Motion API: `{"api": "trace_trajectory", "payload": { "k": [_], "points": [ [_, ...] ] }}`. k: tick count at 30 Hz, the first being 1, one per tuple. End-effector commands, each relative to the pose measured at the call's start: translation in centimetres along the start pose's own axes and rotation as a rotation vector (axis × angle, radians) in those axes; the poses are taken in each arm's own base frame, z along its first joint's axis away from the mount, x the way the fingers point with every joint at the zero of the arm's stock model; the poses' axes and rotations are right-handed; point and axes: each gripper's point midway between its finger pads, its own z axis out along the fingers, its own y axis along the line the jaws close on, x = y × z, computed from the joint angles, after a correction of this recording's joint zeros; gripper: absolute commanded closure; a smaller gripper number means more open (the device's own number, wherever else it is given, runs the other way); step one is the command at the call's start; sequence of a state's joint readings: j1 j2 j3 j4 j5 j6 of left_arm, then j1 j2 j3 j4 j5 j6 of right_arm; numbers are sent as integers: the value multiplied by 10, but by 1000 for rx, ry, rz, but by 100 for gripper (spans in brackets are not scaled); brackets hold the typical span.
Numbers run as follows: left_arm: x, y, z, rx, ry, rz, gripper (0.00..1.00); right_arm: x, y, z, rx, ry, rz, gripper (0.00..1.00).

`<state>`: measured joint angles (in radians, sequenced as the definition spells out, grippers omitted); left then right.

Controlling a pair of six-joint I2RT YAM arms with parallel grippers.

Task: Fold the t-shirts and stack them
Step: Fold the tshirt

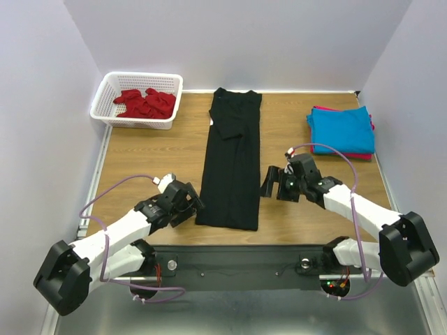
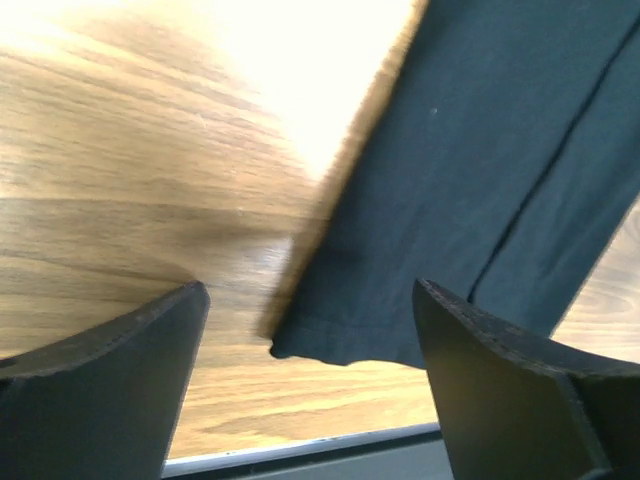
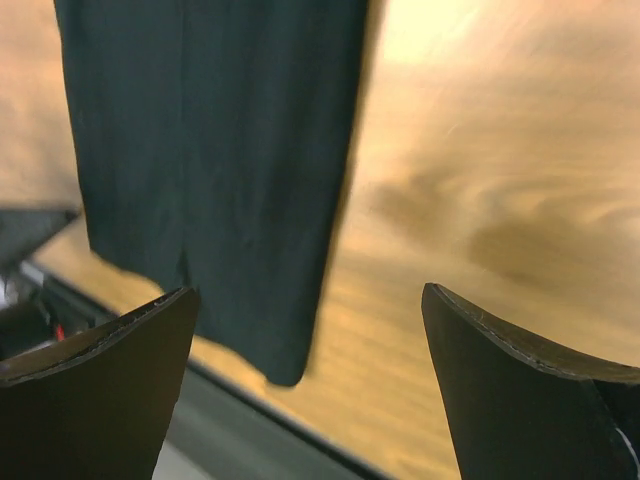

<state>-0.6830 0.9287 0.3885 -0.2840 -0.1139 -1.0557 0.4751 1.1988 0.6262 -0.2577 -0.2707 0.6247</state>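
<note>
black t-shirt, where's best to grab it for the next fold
I'd grip the two near hem corners: the black t-shirt lies flat as a long narrow strip, hem toward the arms. Bring the left gripper in from its left edge and the right gripper from its right; both are open alongside.

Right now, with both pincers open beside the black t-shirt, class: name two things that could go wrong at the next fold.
1. The black t-shirt lies as a layered strip; if the left pincer or right pincer pinches only the top layer at the near hem, the fold may open.
2. That hem lies close to the near edge of the table; a pull toward the arms could drag cloth over it.
</note>
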Motion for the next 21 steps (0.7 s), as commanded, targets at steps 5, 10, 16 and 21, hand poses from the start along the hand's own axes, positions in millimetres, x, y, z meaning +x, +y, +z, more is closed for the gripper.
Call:
{"api": "trace_trajectory", "payload": {
  "k": [5, 10, 16, 21],
  "points": [
    [30, -9, 10, 63, 162, 25, 28, 36, 29, -4, -98, 74, 35, 0],
    [55, 7, 14, 26, 278, 36, 37, 38, 28, -2, -84, 92, 30, 0],
    [57, 19, 0, -8, 295, 66, 40, 39, 33, -2, -86, 132, 28, 0],
    [53, 23, -5, -21, 263, 47, 43, 55, 33, 0, -83, 181, 38, 1]
  ]
}}
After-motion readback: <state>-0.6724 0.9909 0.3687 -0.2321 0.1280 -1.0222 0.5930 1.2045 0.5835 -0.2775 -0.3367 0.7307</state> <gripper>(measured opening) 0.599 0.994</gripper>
